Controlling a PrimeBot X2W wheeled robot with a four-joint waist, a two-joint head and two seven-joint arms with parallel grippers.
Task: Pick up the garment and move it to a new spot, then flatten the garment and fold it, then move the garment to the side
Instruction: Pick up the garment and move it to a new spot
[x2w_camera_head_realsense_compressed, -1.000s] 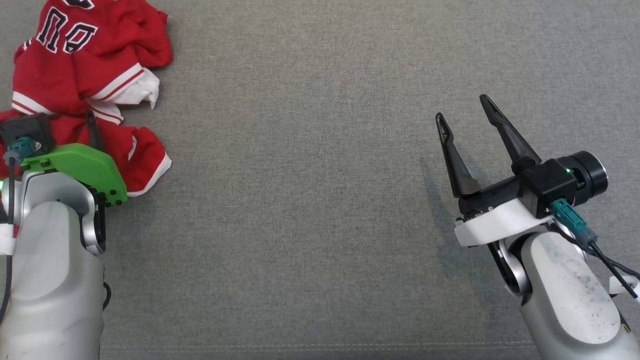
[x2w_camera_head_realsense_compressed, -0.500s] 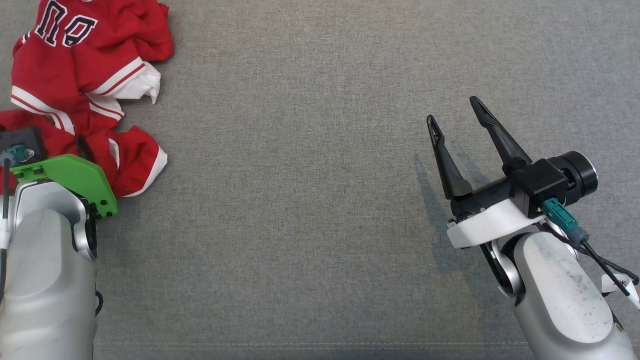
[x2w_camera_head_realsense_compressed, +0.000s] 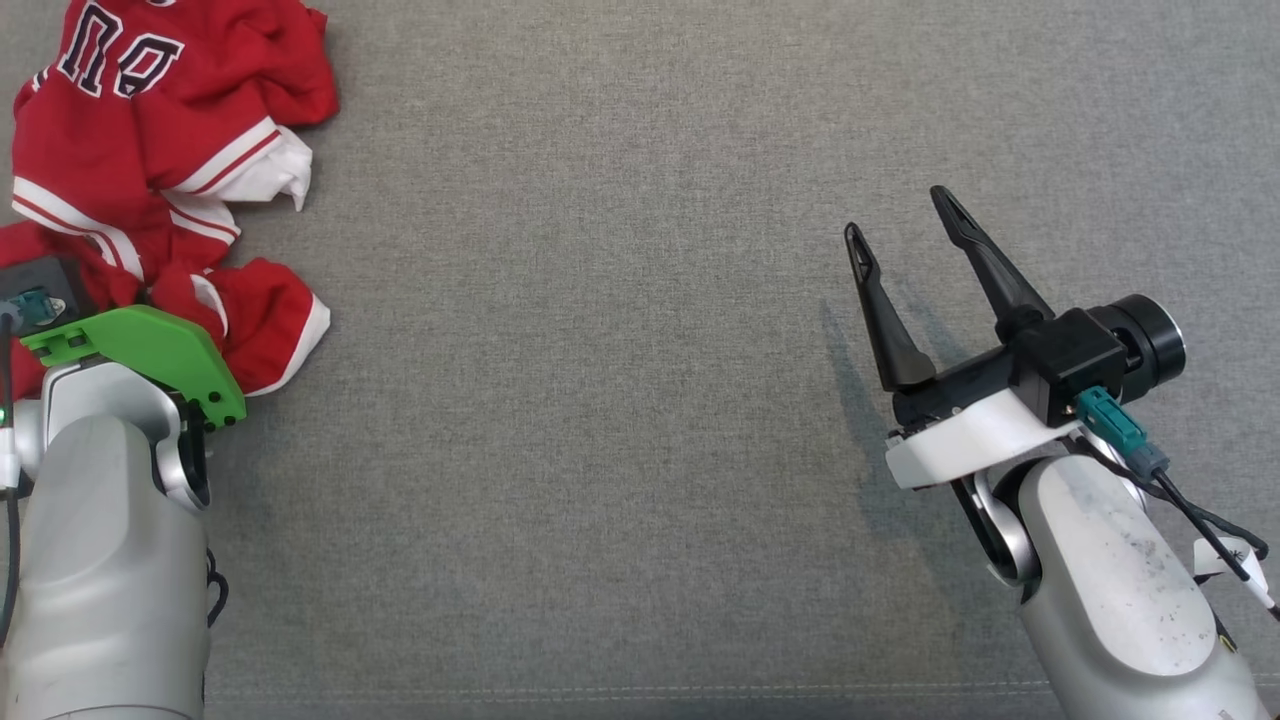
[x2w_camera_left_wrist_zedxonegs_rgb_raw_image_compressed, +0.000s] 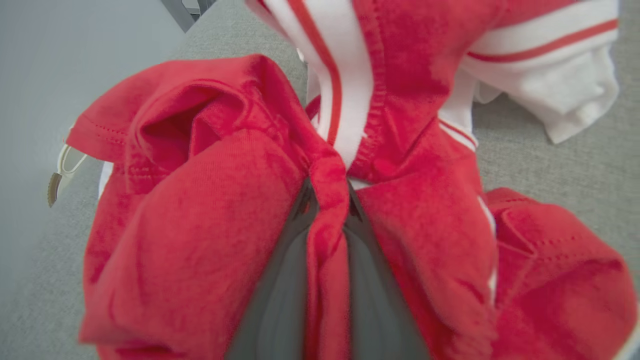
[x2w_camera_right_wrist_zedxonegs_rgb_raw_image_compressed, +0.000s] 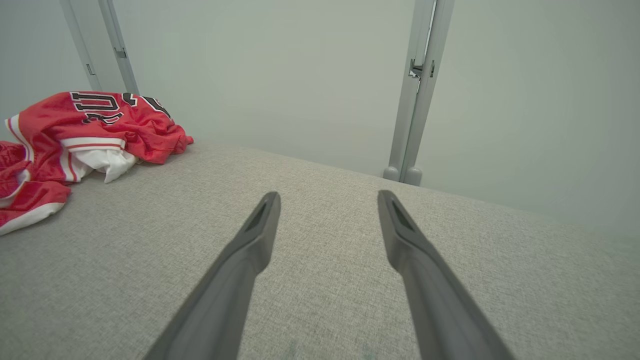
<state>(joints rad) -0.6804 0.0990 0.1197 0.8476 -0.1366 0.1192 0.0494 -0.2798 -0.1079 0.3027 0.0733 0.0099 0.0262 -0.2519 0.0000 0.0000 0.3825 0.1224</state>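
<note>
Left wrist view: the left gripper has its fingers pressed together on a ridge of red cloth. They pinch a fold of the garment near a white-and-red striped band. The cloth bunches up on both sides of the fingers. A white cuff lies toward 2 o'clock, and grey desk shows past it. I can't tell from here whether the pinched fold is off the desk yet.

Head view: the garment is a crumpled heap in the 10 o'clock corner, with its black lettering at the very top. The left arm's green plate sits over the heap's lower edge and hides the fingers there. The right gripper hangs at about 3 o'clock, well apart from the cloth. Its fingers are spread, with nothing between them, and they point toward 11 o'clock. The wide middle of the desk lies between the two arms.

Right wrist view: the right gripper has its two dark fingers wide apart over the desk. The garment is far off at 9 o'clock, rumpled against a pale wall.

As I read it, only the first grip has been made. The garment is not yet at a new spot. The lift, the carry, the flattening, the fold and the move to the side are all left to do.
</note>
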